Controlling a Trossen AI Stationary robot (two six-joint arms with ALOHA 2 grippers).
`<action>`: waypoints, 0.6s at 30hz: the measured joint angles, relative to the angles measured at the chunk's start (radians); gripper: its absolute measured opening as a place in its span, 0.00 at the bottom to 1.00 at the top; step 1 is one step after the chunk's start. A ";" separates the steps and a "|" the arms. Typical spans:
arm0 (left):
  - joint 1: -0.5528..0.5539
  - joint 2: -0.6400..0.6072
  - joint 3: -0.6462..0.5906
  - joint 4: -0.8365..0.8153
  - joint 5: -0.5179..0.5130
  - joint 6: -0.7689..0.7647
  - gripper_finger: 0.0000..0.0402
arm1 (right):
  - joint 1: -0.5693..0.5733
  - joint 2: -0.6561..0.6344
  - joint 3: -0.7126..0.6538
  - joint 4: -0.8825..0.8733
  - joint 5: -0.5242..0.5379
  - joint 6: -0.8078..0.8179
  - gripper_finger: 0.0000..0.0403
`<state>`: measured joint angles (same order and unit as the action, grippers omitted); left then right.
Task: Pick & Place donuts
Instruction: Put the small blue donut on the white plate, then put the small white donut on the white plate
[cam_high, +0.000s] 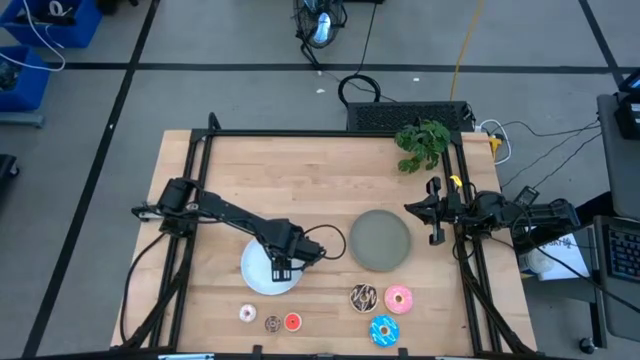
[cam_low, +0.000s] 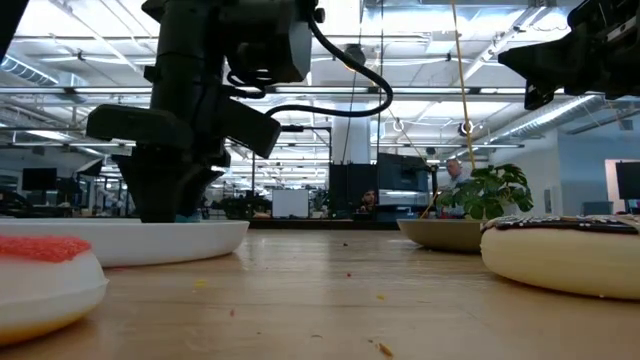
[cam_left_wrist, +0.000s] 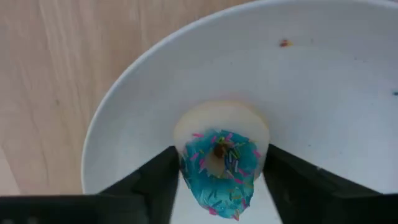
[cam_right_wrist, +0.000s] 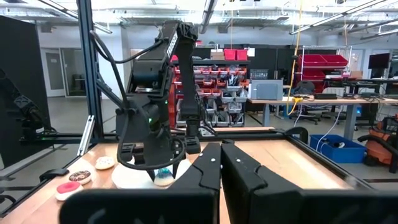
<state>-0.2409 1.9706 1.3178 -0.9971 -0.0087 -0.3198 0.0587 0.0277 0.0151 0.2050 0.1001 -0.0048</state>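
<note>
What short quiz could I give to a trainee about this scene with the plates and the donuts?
1. True or false: a donut lies on the grey plate.
2. Which donut sits between the fingers of the left gripper? A: the red one. B: the tiny blue donut. C: the pink one.
3. Fill in: the right gripper waits, fingers together, at the ___ edge of the table.

Key: 1 false; 2 B, and it is over the white plate; 3 right.

high: overhead, down | low: tabletop, level | left wrist: down | right wrist: forward | shared: white plate (cam_high: 262, 272)
</note>
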 joint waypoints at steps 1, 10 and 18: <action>0.000 0.000 0.000 -0.001 -0.007 -0.002 0.63 | 0.000 0.000 0.000 0.000 0.000 0.000 0.00; -0.008 -0.050 0.084 -0.150 -0.043 -0.049 0.88 | 0.000 0.000 0.000 0.000 0.001 -0.007 0.00; -0.072 -0.068 0.275 -0.373 -0.018 -0.152 0.82 | 0.000 0.009 0.000 -0.008 0.001 -0.018 0.00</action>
<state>-0.3130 1.9029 1.5925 -1.3698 -0.0266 -0.4716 0.0589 0.0368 0.0151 0.1968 0.1009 -0.0227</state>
